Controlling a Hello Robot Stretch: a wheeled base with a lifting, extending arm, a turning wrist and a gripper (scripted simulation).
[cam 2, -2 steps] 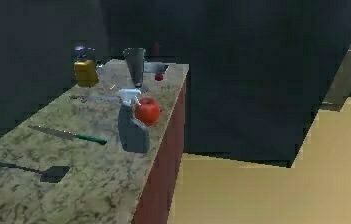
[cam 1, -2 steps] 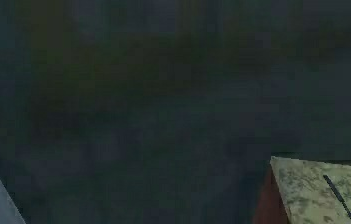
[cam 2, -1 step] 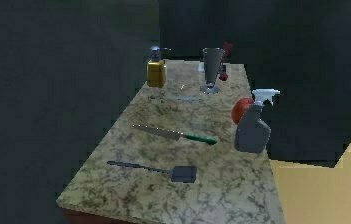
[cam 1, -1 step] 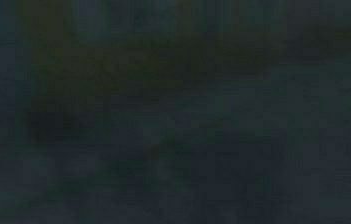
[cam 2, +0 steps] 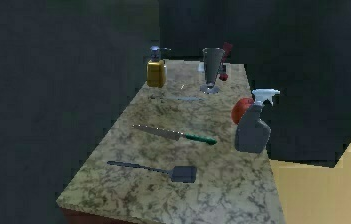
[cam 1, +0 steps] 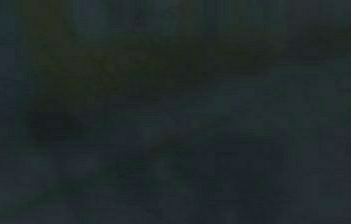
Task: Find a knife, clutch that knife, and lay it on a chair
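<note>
Squarely at mid-frame, a knife (cam 2: 173,133) lies flat on a speckled stone bench (cam 2: 133,190), its green handle pointing toward the frame's right. Below it, nearer the bottom edge, rests a dark spatula (cam 2: 183,174). A grey spray bottle (cam 2: 253,122) stands at the bench's right edge, a round red thing (cam 2: 241,104) just behind it. Toward the top stand a yellow bottle (cam 2: 157,72) and a glass tumbler (cam 2: 212,70). Whether the jaws grip anything cannot be told.
</note>
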